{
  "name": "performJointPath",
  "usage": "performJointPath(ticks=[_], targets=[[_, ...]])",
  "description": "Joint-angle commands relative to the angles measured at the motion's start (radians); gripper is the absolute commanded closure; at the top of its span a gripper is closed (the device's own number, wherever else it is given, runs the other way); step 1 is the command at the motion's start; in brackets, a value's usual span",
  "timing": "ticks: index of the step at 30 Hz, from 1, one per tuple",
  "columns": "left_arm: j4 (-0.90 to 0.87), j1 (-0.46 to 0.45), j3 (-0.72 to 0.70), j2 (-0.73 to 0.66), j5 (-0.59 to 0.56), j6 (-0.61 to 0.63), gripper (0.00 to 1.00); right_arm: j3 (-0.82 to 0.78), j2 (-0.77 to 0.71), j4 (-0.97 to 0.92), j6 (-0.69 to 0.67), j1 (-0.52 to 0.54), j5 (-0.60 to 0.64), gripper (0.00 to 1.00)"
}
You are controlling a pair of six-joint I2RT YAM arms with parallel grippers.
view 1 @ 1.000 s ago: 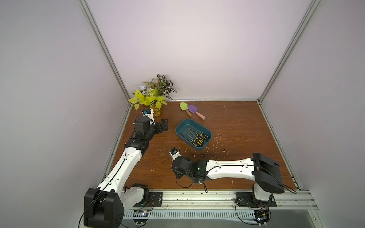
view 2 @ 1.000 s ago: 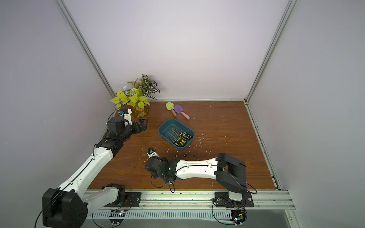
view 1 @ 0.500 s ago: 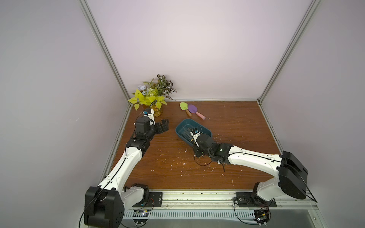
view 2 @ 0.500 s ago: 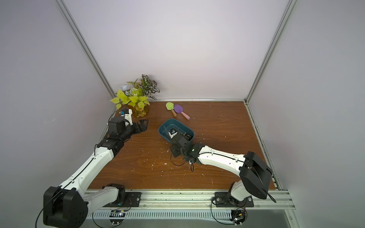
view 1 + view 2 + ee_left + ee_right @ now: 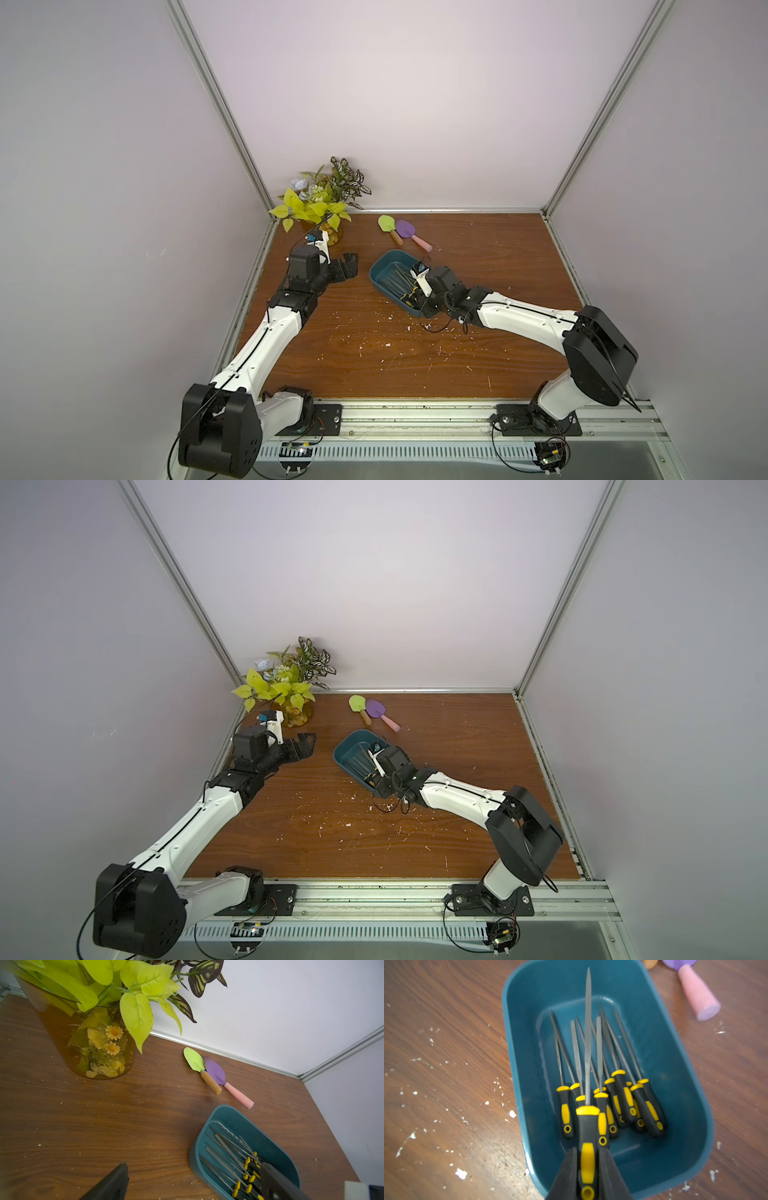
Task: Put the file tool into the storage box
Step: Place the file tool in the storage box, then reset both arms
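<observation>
The right tool [image 5: 588, 1153] is clenching a needle file [image 5: 588, 1043] by its handle above the teal storage box [image 5: 675, 1064], while the left tool [image 5: 350, 266] is hovering spread open near the tabletop [image 5: 374, 353] left edge

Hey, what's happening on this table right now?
The right gripper holds a yellow-and-black file by its handle, blade pointing out over the teal storage box, not yet let go. Several matching files lie inside the box. The left gripper hangs open and empty beside the potted plant, taking no part.
</observation>
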Motion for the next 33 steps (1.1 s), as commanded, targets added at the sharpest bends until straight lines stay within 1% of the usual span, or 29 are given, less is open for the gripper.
performJointPath(ticks=[1,3,5,6,9,10,13,16,20,21,23,25,26,27,29,30,32,33], targets=[[0.017,-0.019,-0.009,0.001,-0.038,0.011,0.0,0.038,-0.001,0.017,-0.015,0.001,-0.035,0.62],[0.025,-0.026,-0.016,-0.007,-0.067,0.013,0.0,0.039,-0.001,0.014,-0.003,0.002,-0.023,0.43],[0.044,-0.032,-0.033,-0.018,-0.092,0.019,0.0,0.035,-0.01,0.015,0.005,0.001,0.0,0.32],[0.063,-0.033,-0.048,-0.026,-0.11,0.023,0.0,0.032,-0.019,0.016,0.013,0.002,0.028,0.22],[0.14,-0.034,-0.108,-0.065,-0.177,0.039,0.0,0.006,-0.062,0.027,0.028,-0.002,0.123,0.04],[0.169,-0.033,-0.13,-0.081,-0.199,0.045,0.0,-0.005,-0.08,0.033,0.032,-0.004,0.161,0.01],[0.275,-0.034,-0.215,-0.141,-0.259,0.081,0.0,-0.064,-0.158,0.066,0.041,-0.027,0.268,0.01],[0.399,-0.033,-0.319,-0.211,-0.338,0.113,0.0,-0.144,-0.249,0.115,0.044,-0.078,0.366,0.01],[0.495,-0.034,-0.411,-0.257,-0.439,0.188,0.0,-0.241,-0.358,0.178,0.031,-0.204,0.45,0.01],[0.518,-0.028,-0.429,-0.252,-0.475,0.196,0.0,-0.264,-0.377,0.188,0.027,-0.242,0.457,0.01],[0.564,0.002,-0.458,-0.221,-0.491,0.2,0.0,-0.309,-0.409,0.224,0.005,-0.325,0.395,0.01],[0.615,0.044,-0.469,-0.158,-0.5,0.198,0.0,-0.362,-0.424,0.285,-0.003,-0.407,0.341,0.01],[0.643,0.063,-0.473,-0.124,-0.513,0.205,0.0,-0.388,-0.423,0.329,-0.004,-0.442,0.339,0.01],[0.664,0.075,-0.477,-0.099,-0.537,0.212,0.0,-0.416,-0.421,0.371,-0.009,-0.466,0.345,0.01],[0.743,0.082,-0.509,-0.049,-0.666,0.235,0.0,-0.486,-0.418,0.499,-0.048,-0.499,0.368,0.01],[0.797,0.085,-0.531,-0.034,-0.71,0.255,0.0,-0.526,-0.416,0.572,-0.079,-0.506,0.372,0.01],[0.923,0.09,-0.587,-0.012,-0.732,0.32,0.0,-0.609,-0.403,0.754,-0.138,-0.517,0.382,0.01],[0.971,0.092,-0.608,-0.009,-0.713,0.345,0.0,-0.633,-0.393,0.808,-0.144,-0.524,0.38,0.01]])
